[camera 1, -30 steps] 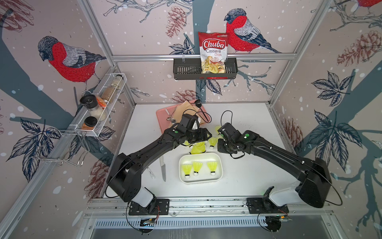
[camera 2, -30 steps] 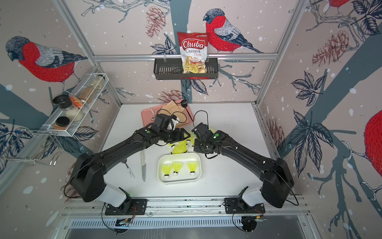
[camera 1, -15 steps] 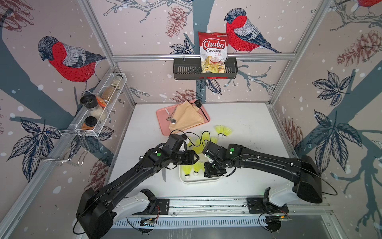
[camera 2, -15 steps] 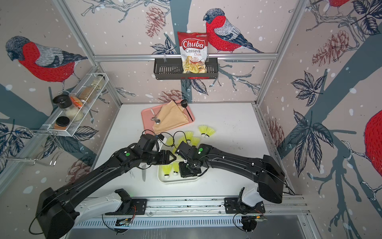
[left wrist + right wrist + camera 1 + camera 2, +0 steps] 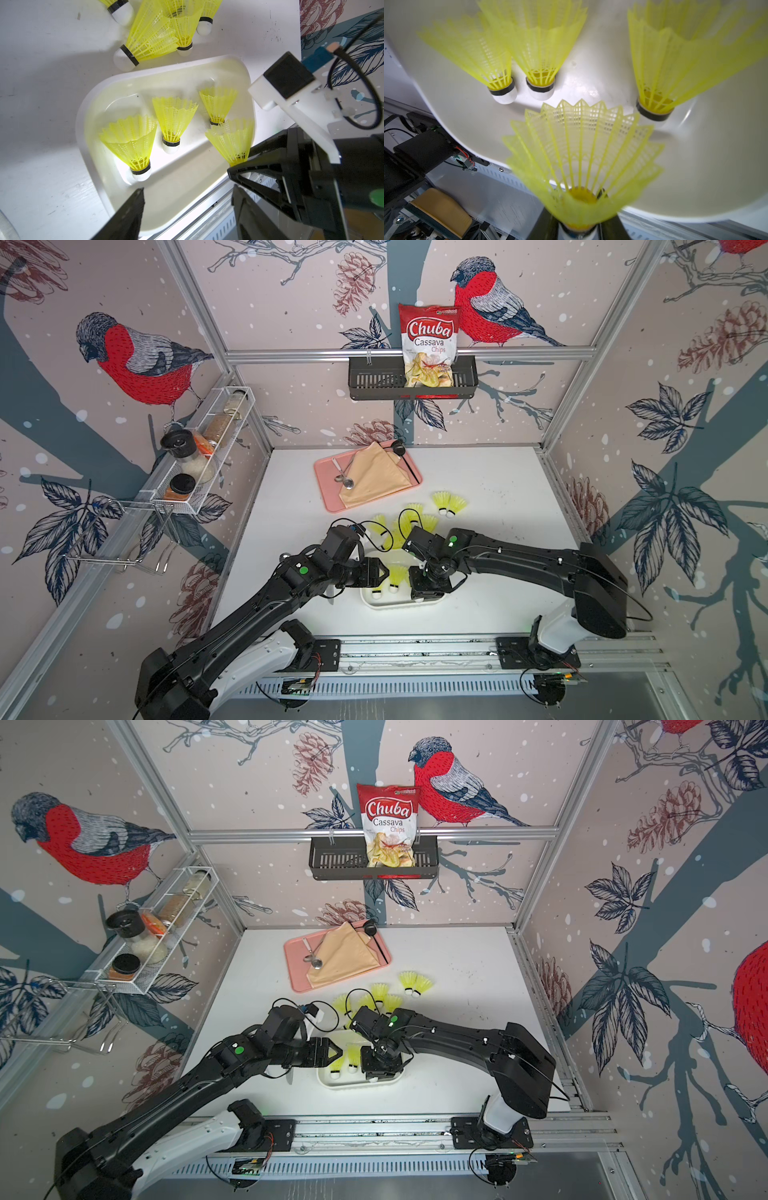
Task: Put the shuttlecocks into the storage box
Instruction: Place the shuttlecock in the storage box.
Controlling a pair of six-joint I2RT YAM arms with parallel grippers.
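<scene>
In storage box [image 5: 83, 116] — 3 shuttlecocks [image 5: 174, 122] stand tips down.

- Right wrist view: the fingers of the right gripper [image 5: 579, 230] run out of frame. The white tip of the held shuttlecock [image 5: 581, 166] is blurred and mostly cut off.
- Both top views: right gripper's body covers the right end of the storage box [image 5: 390, 605]. Fingertips and held shuttlecock are mostly hidden beneath.
- Loose shuttlecocks [image 5: 415, 522] toward the tabletop's middle: partly under the right arm [image 5: 519, 560]; count unclear.
- Left gripper [image 5: 383, 570] overlaps the box's left rim; contact cannot be told.
</scene>
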